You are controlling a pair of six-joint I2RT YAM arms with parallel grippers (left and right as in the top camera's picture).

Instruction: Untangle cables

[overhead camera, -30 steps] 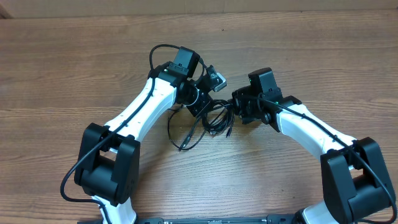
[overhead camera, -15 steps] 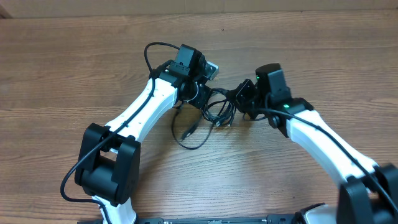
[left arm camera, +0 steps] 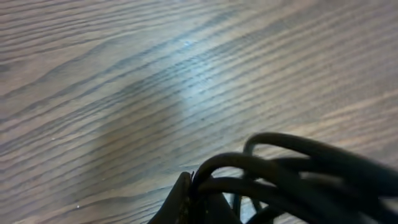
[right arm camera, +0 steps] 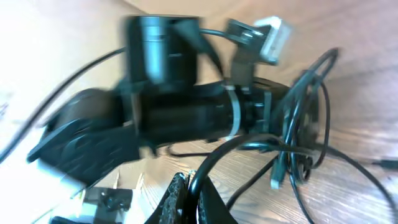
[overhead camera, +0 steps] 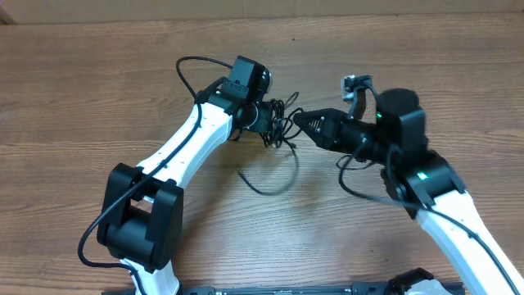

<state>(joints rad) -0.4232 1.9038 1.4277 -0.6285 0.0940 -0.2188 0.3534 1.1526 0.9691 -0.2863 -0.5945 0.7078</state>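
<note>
A tangle of thin black cables (overhead camera: 280,124) hangs between my two grippers above the wooden table. My left gripper (overhead camera: 270,116) is shut on a bundle of cable loops (left arm camera: 280,174). My right gripper (overhead camera: 301,123) is shut on one black cable (right arm camera: 214,163) that arcs away to the tangle (right arm camera: 298,134), where a small silvery plug (right arm camera: 277,177) dangles. A loose loop of cable (overhead camera: 270,182) trails down onto the table below the grippers.
The wooden table (overhead camera: 74,98) spreads all round. The left arm (overhead camera: 184,152) reaches in from the lower left, the right arm (overhead camera: 426,176) from the lower right. In the right wrist view the left arm's wrist and camera (right arm camera: 186,106) fill the frame.
My right gripper has lifted with its cable. My left gripper moved forward and left with the bundle. The tangle has been drawn up off the table.
</note>
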